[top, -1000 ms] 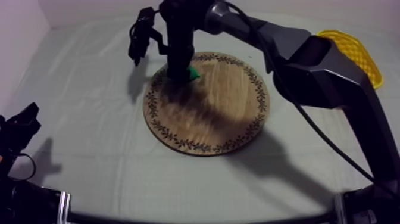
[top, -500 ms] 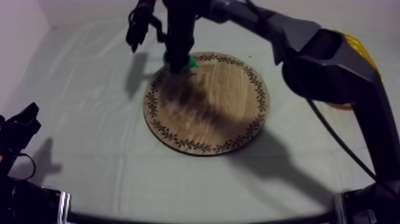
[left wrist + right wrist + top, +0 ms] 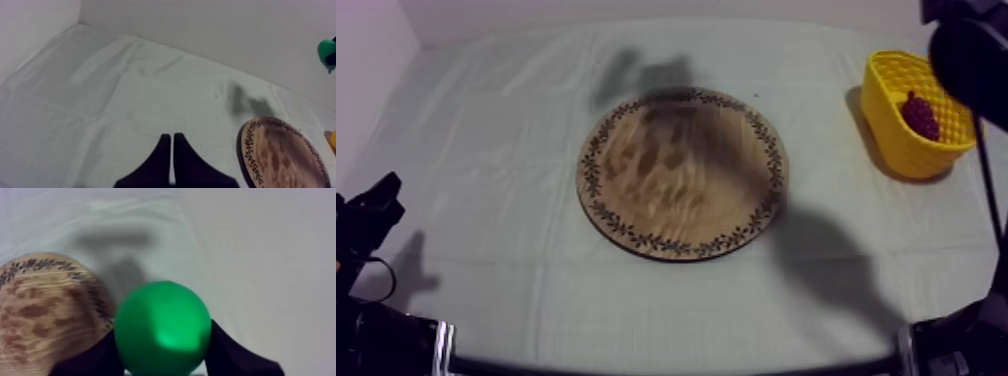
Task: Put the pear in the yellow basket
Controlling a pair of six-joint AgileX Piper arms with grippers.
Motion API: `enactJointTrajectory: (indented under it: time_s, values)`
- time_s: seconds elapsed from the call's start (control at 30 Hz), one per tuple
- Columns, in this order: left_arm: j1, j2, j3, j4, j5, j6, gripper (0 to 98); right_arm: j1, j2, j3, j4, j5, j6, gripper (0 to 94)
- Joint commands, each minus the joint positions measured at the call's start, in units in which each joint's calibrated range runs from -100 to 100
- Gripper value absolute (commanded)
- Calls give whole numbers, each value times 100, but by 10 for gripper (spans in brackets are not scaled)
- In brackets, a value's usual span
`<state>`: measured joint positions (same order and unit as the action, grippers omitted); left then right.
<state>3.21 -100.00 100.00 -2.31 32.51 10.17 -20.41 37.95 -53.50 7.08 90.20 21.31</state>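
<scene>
The green pear (image 3: 162,323) hangs in the air with my right gripper (image 3: 162,355) shut on it, a black finger (image 3: 227,353) at each side. Below it lie the cloth and the far rim of the round wooden board (image 3: 40,303). The left wrist view also catches the pear (image 3: 327,50), high above the board (image 3: 280,155). The board (image 3: 683,172) lies bare at mid-table. The yellow basket (image 3: 896,150) stands at the far right. My left gripper (image 3: 172,145) is shut on nothing and rests low at the left (image 3: 374,205).
A bunch of dark grapes (image 3: 921,115) lies in the basket. Part of my right arm (image 3: 971,50) looms over the basket at the upper right. Shadows fall on the cloth behind the board and to its right.
My right arm has lifted the pear off the board's far rim and swung up and right, out of the middle of the top view. The basket now shows. The left arm has stayed put.
</scene>
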Motion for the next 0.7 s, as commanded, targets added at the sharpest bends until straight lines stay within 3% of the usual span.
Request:
enactJointTrajectory:
  time_s: [0.0, 0.3, 0.67]
  values:
    - [2, 0, 0, -1, -1, 1, 1, 257, -462, 214, -31, -100, -155, 276]
    - [2, 0, 0, -1, -1, 1, 1, 1114, -1550, 1411, 137, -629, -877, 301]
    - [2, 0, 0, -1, -1, 1, 1, 2154, -2508, 3796, 472, -1617, -1587, 309]
